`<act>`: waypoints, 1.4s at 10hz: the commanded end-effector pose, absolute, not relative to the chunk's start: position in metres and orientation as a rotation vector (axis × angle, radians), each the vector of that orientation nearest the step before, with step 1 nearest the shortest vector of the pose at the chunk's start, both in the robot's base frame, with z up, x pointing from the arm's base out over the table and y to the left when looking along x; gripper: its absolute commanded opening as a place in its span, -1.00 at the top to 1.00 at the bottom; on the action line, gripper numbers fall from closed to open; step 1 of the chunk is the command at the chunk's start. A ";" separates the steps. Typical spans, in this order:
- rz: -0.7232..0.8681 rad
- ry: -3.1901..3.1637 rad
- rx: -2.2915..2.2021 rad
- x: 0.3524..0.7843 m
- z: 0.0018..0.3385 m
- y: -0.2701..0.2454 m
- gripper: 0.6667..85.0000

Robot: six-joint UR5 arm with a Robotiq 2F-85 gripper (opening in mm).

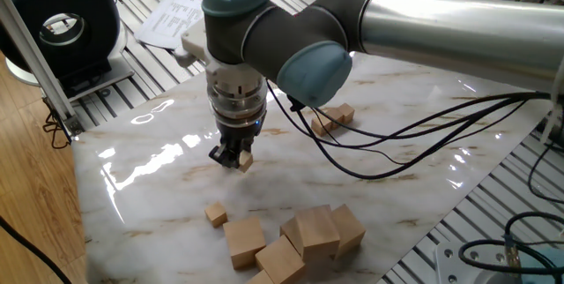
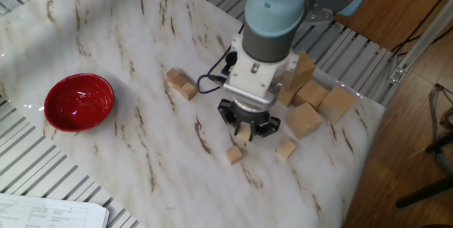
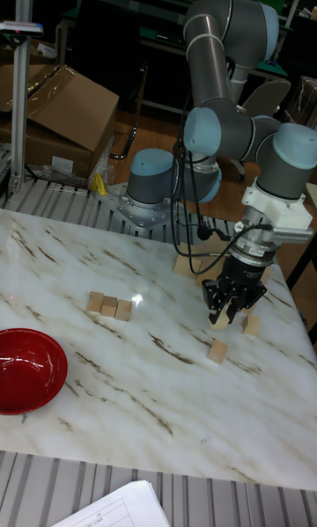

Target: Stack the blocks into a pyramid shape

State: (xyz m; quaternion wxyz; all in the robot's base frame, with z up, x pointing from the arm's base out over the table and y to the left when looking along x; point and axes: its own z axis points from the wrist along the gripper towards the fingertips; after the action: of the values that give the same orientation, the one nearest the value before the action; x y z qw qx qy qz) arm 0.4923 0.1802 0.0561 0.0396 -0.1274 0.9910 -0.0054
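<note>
My pincer (image 2: 244, 133) was clamped on one small block (image 1: 245, 162), lifted just clear of the table (image 2: 127, 65). Going by the other fixed view, a row of blocks (image 2: 181, 85) lay well to its left, one loose block (image 2: 234, 155) just below, another (image 2: 286, 149) near its right.

a robotics lab. a marble-look table top (image 2: 106, 37) sits on a slotted metal frame (image 1: 132, 11), with loose cables (image 1: 397, 143) around. cardboard boxes (image 3: 62, 113) sit behind.
</note>
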 end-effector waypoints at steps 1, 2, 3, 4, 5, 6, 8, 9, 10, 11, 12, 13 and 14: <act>-0.030 3.040 -0.359 0.486 0.077 0.183 0.99; -0.049 3.041 -0.362 0.482 0.086 0.181 0.99; -0.051 3.044 -0.360 0.476 0.097 0.183 0.99; -0.058 3.053 -0.354 0.469 0.109 0.186 0.99; -0.074 3.058 -0.343 0.466 0.118 0.188 0.99; -0.080 3.062 -0.337 0.465 0.118 0.187 0.99; -0.059 3.046 -0.337 0.469 0.118 0.191 0.99; -0.054 3.035 -0.345 0.472 0.118 0.192 0.99; -0.049 3.027 -0.358 0.473 0.118 0.193 0.99; -0.049 3.017 -0.383 0.475 0.118 0.193 0.99; -0.013 3.007 -0.382 0.477 0.118 0.200 0.99; -0.028 2.997 -0.350 0.481 0.119 0.197 0.99; -0.098 2.977 -0.316 0.488 0.120 0.186 0.99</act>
State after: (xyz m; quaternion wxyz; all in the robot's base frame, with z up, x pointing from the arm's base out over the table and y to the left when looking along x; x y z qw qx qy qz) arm 0.4796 0.1904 0.1167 0.0578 -0.1166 0.9912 -0.0231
